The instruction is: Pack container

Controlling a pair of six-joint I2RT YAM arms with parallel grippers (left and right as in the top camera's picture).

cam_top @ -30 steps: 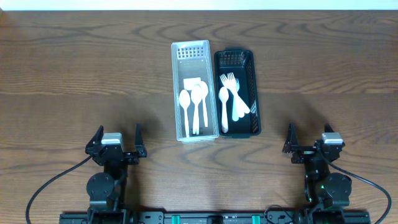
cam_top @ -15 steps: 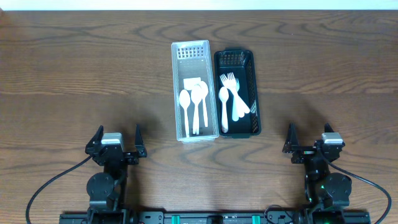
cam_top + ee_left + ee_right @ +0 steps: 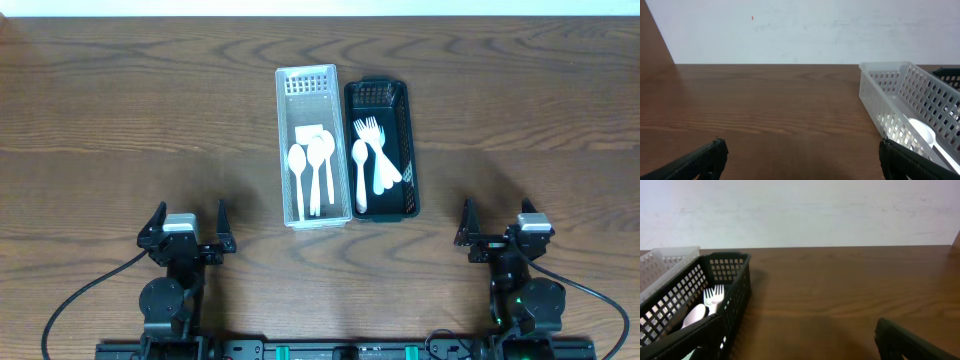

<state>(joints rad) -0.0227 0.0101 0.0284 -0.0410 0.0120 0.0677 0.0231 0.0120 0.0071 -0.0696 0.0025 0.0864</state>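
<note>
Overhead: fixed high, looking straight down on the wooden table [image 3: 120, 120], full width in frame; white basket [image 3: 308, 84] and black basket [image 3: 377, 95] side by side mid-table. Left wrist: low, near table level, facing forward to the pale wall [image 3: 800, 30]; white basket close at right, sliver of black basket at the frame edge. Right wrist: same low forward look; black basket close at left, white basket's corner beyond. All three views share both baskets.
</note>
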